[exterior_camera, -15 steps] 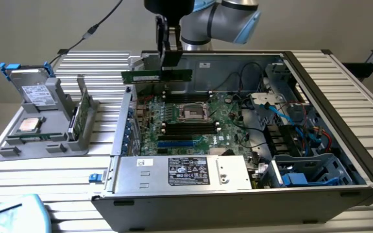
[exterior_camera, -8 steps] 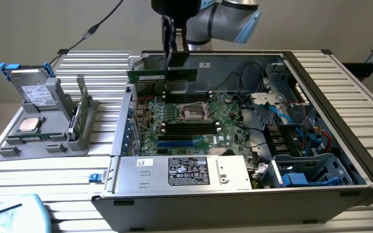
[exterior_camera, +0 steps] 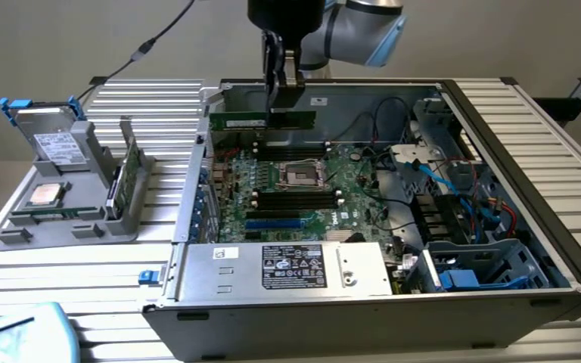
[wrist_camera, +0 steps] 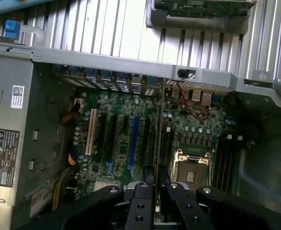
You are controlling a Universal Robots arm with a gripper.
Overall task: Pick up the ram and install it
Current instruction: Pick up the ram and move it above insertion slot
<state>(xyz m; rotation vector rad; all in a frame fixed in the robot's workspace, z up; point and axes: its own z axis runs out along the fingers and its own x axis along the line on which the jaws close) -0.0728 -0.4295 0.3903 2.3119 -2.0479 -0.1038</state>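
My gripper (exterior_camera: 282,97) is shut on the ram (exterior_camera: 255,120), a long dark-green stick held level by its upper edge. It hangs above the open computer case (exterior_camera: 532,174), over the black memory slots (exterior_camera: 290,151) on the near side of the processor socket (exterior_camera: 301,175). In the wrist view the black fingers (wrist_camera: 145,179) pinch the ram (wrist_camera: 160,124), seen edge-on as a thin line over the motherboard (wrist_camera: 116,139). The socket (wrist_camera: 193,165) lies beside it, with memory slots (wrist_camera: 226,158) past that.
A grey fixture (exterior_camera: 28,227) at the exterior view's left holds a silver processor chip (exterior_camera: 46,195), another green stick (exterior_camera: 126,178) standing on edge and a drive (exterior_camera: 54,140). The power supply (exterior_camera: 285,268) fills the case's near side. Cables and a drive cage (exterior_camera: 472,265) crowd the right.
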